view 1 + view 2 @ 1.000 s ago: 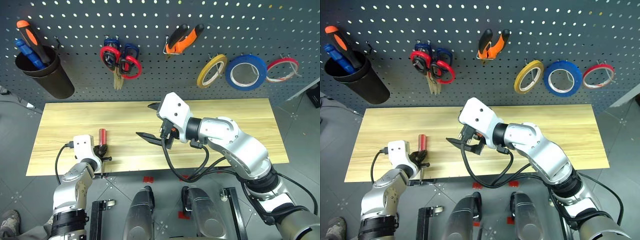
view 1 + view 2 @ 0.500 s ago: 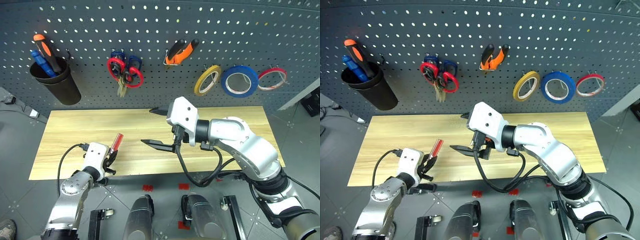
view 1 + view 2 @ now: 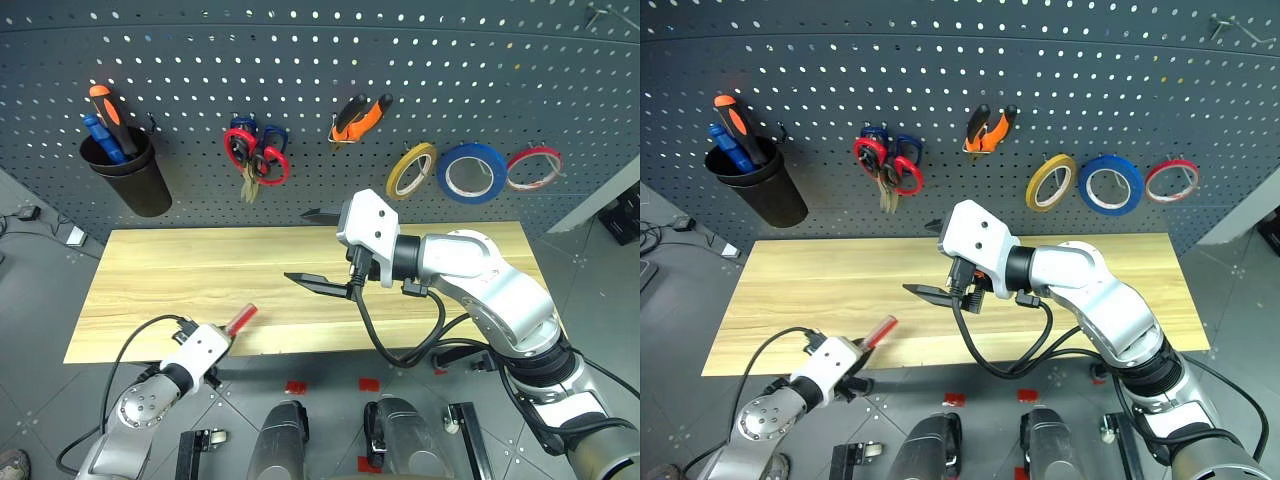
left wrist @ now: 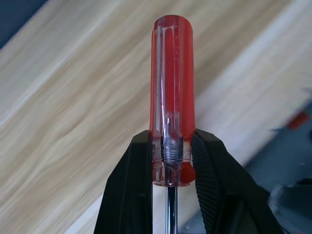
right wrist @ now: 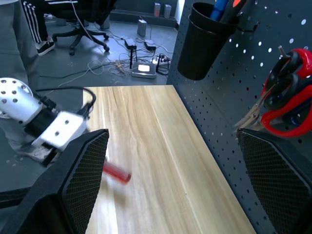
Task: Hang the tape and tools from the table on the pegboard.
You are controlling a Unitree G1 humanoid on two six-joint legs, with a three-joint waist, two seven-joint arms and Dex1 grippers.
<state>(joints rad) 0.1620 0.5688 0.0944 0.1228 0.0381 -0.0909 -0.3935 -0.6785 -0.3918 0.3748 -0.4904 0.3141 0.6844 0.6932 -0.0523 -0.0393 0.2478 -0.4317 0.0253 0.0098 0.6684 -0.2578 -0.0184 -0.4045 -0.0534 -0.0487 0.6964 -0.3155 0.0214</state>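
My left gripper [image 3: 222, 338] is shut on the slim screwdriver with the clear red handle [image 3: 241, 318], held over the table's [image 3: 180, 265] front left edge. In the left wrist view both black fingers [image 4: 130, 190] pinch the base of the handle [image 4: 172, 83]. My right gripper [image 3: 298, 245] hangs open and empty above the middle of the table, pointing left. On the pegboard [image 3: 200, 70] hang the orange and black pliers [image 3: 358, 114] and the blue tape [image 3: 477, 172].
A black cup [image 3: 125, 172] with screwdrivers hangs at the board's left. Red and blue scissors [image 3: 256, 155] hang beside it. A yellow roll [image 3: 413, 170] and a thin red roll [image 3: 533, 168] flank the blue tape. The right wrist view shows floor cables [image 5: 126, 58] beyond the table's end.
My left gripper has lifted the screwdriver off the table, drawn it back to the front edge and rolled it. The camera has tilted up. The right arm has shifted slightly.
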